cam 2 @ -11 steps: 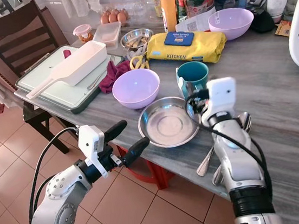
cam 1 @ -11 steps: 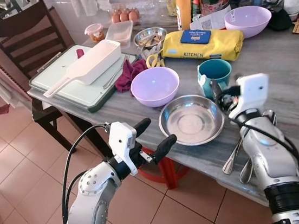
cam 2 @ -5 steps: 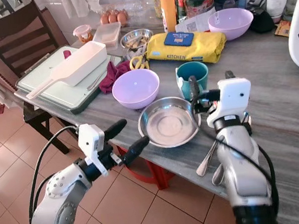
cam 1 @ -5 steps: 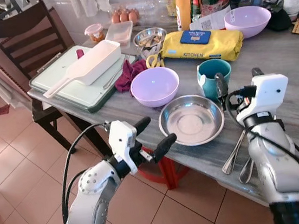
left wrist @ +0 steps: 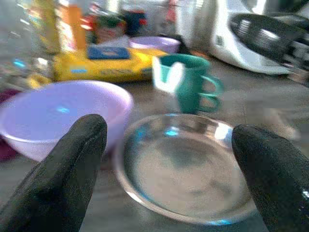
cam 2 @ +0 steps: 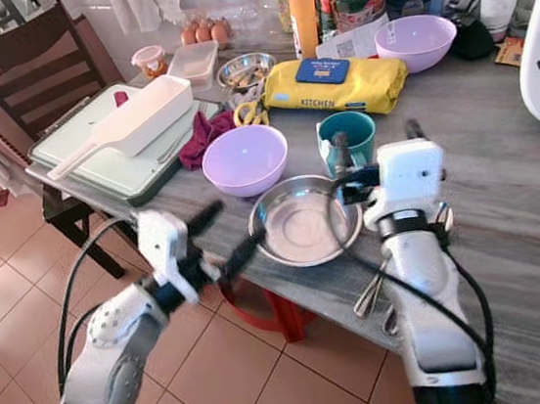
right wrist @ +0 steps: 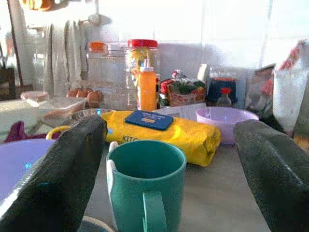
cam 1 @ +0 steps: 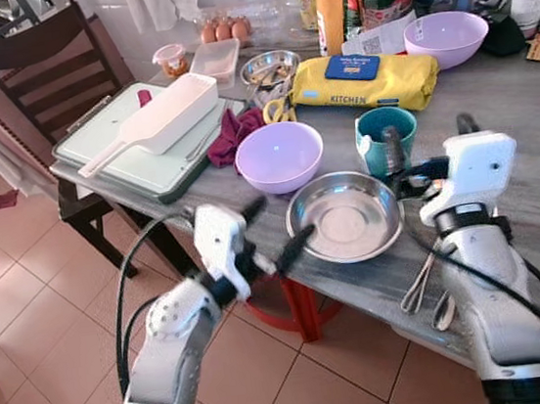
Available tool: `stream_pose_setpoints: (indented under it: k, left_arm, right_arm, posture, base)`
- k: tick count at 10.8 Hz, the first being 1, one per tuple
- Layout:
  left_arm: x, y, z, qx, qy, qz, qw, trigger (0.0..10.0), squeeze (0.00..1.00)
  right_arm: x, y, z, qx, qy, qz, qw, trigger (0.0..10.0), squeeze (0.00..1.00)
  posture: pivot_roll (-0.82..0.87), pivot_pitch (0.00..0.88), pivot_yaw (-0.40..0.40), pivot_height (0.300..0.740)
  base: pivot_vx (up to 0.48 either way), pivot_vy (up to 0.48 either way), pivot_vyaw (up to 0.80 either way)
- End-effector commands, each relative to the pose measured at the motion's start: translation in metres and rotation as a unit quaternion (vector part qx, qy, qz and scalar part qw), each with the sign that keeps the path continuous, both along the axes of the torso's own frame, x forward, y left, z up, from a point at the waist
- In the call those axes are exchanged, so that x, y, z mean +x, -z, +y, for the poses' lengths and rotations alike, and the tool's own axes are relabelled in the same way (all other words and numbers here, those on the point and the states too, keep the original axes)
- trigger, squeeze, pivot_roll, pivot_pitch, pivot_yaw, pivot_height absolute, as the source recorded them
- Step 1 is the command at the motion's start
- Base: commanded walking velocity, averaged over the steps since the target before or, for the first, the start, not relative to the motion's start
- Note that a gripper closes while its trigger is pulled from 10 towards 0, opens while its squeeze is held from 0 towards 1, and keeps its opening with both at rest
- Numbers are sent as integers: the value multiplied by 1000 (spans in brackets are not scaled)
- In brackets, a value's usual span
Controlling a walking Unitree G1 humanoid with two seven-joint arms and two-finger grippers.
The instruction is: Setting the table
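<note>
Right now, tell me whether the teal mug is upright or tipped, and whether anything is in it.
Upright: the teal mug stands on its base, mouth up. What shows of its inside looks empty; the bottom is hidden.

left gripper (cam 1: pixel 266 232) (spread), right gripper (cam 1: pixel 426 146) spread

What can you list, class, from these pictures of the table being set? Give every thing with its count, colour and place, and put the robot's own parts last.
Steel plate: 1, silver, near table edge.
Mug: 1, teal, just behind the steel plate.
Bowls: 2, lilac, one left of the mug, one at the far right.
Wipes pack: 1, yellow, behind the mug.
Spoons: 2, silver, on the table under the right arm.
Tray: 1, pale green, left end of the table.
Scoop: 1, white, on the tray.
Cloth: 1, maroon, beside the tray.
Squeeze bottle: 1, orange, at the back.
Eggs: several, brown, at the back.
Chair: 1, dark wood, far left.
Left gripper: open, before the steel plate.
Right gripper: open, by the mug.
</note>
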State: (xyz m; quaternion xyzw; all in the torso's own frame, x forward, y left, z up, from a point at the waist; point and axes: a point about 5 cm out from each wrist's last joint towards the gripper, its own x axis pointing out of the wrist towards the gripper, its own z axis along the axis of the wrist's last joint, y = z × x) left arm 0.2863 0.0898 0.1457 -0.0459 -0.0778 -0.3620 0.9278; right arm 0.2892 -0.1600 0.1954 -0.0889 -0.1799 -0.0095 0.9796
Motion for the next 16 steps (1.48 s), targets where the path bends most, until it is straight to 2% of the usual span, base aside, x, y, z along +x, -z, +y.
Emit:
stream_pose_setpoints:
  k: [1, 2, 4, 7, 9, 13, 16]
  left_arm:
    - [6, -1, 13, 13, -49, -12, 999, 10000, 0]
    - [12, -3, 18, 5, -80, -14, 997, 10000, 0]
    - [17, -5, 21, 12, -118, -25, 993, 10000, 0]
    - [28, 0, 29, 43, -205, -25, 977, 10000, 0]
    - [33, 2, 34, 62, -249, -27, 966, 10000, 0]
    - [36, 4, 36, 57, -292, -26, 954, 10000, 0]
    - [29, 9, 40, 42, -335, -22, 941, 10000, 0]
  right_arm:
    - [-2, -2, 8, -22, -8, -4, 1000, 10000, 78]
    - [-1, -2, 10, -34, -5, -2, 999, 10000, 0]
    - [0, -2, 12, -42, -8, -2, 999, 10000, 0]
    - [4, 0, 14, -48, -14, 5, 999, 10000, 0]
    - [5, 0, 22, -59, -38, 8, 998, 10000, 0]
    - [7, 2, 30, -66, -69, 13, 995, 10000, 0]
    - [9, 0, 34, -61, -100, 16, 993, 10000, 0]
  posture:
    - [-102, 78, 161, 740]
    - [-103, 72, 157, 740]
    - [-103, 62, 155, 740]
    - [-107, 57, 153, 740]
    - [-110, 62, 149, 740]
    - [-111, 72, 114, 740]
    - [-83, 72, 56, 740]
  base:
    - [0, 0, 0]
    - [0, 0, 800]
    - [0, 0, 800]
    - [0, 0, 800]
    - [0, 0, 800]
    - [0, 0, 800]
    - [0, 0, 429]
